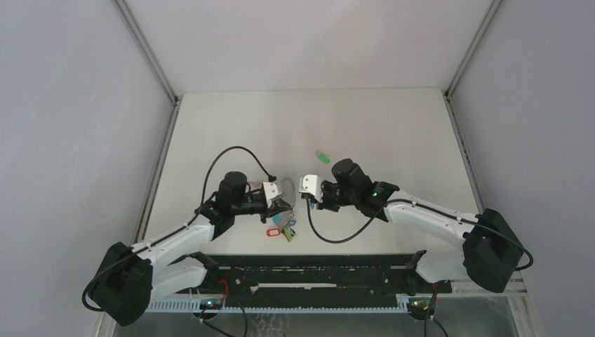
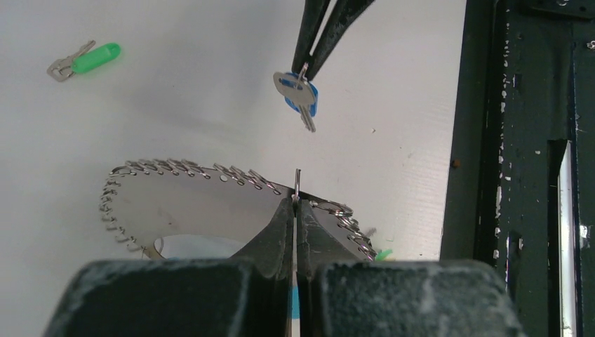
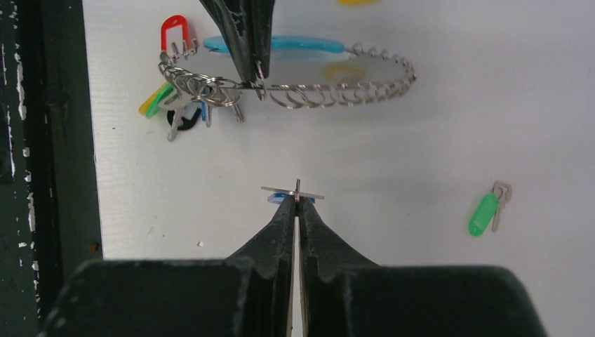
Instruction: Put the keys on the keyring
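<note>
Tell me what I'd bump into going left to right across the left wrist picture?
Green key → blue key, pinched by the right hand → black frame. The keyring stretches across under the blue key, so it has no clear place in line.

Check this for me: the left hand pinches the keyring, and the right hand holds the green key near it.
Wrong in one respect. The right hand holds the blue key, not the green one; the left wrist view shows it hanging from that hand. The green key lies loose on the table. The left hand does pinch the keyring.
</note>
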Robot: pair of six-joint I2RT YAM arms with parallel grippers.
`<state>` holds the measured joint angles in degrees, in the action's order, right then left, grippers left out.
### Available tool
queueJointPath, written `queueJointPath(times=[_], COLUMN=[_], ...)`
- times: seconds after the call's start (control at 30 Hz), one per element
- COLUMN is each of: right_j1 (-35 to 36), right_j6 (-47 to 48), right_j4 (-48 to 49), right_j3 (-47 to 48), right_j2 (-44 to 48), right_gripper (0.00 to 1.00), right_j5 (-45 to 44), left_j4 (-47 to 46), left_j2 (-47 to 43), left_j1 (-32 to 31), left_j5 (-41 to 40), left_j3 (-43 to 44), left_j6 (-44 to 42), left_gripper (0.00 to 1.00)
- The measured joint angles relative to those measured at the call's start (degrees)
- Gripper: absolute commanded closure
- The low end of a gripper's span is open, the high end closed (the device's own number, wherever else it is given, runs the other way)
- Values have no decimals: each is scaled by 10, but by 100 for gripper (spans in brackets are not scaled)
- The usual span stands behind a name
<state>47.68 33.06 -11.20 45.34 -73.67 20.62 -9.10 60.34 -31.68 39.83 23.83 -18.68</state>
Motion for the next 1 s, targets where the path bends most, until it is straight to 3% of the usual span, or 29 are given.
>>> queueJointPath(times=[1.0], right_j1=[46], right_j6=[41], right_j4=[46], right_j3=[1], right_j2=[-30], right_gripper=[100], right_j5=[14], left_j4=[-24], left_j2=[2], left_j1=[0], left_j5=[39], left_j3=[3], left_j6=[1], left_gripper=[100])
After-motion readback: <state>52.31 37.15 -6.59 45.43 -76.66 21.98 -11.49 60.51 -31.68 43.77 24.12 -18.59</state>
